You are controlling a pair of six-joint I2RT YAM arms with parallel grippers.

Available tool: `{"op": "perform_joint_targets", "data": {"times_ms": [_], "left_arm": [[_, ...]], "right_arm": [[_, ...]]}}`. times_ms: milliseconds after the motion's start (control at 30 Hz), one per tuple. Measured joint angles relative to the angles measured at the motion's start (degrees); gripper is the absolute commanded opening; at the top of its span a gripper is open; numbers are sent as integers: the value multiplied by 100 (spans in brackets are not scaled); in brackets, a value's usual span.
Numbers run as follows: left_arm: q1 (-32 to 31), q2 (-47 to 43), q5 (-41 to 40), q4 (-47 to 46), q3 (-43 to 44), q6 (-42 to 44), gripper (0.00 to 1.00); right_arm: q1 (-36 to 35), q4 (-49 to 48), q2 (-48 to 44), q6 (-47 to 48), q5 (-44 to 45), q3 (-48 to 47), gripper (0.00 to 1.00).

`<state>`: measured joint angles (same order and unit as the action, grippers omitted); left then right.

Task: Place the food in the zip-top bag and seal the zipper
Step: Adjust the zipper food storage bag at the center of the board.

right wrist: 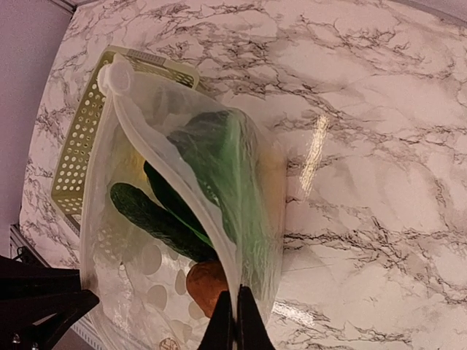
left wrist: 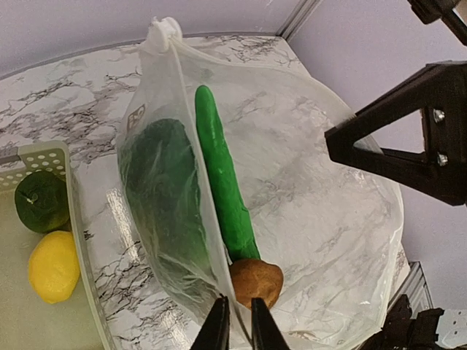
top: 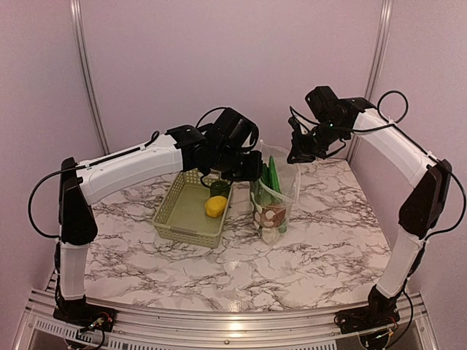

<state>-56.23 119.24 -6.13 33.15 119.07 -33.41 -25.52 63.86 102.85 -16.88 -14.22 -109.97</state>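
The zip-top bag stands upright on the marble table, right of centre, slung between the two arms. The left gripper is nearly shut on the left side of the bag's rim, and the right gripper is pinched tight on the right side. The open mouth has its long axis running back to front, between one tool and the other. Inside, a bright green long vegetable leans with its lower end against a brown round piece, and a dark green long vegetable lies beside them. What is not yet bagged sits to the left. A yellow oval fruit and a dark green rounded piece rest in the pale green basket, which is just beside the bag's left wall and under the left arm. That is the relation that matters: the leftover food lies on the left gripper's side and well apart from the right gripper. By my reading the left arm is the natural one to fetch it. To do so it must give up its hold, and the mouth may then sag. The zipper is too thin to pick out along the rim, and it is plainly not sealed.
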Motion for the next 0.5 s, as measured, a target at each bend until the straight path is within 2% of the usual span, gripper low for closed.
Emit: {"op": "perform_joint_targets", "data": {"times_ms": [67, 200, 300, 500], "left_arm": [[9, 46, 103, -11, 7, 11, 0], [33, 164, 267, -35, 13, -4, 0], [46, 186, 275, -37, 13, -4, 0], [76, 179, 267, -155, 15, -4, 0]], "right_arm": [[0, -20, -17, -4, -33, 46, 5], [-39, -39, -120, -55, -72, 280, 21], [-107, 17, -177, -94, -50, 400, 23], [-264, 197, -356, -258, -24, 426, 21]]}}
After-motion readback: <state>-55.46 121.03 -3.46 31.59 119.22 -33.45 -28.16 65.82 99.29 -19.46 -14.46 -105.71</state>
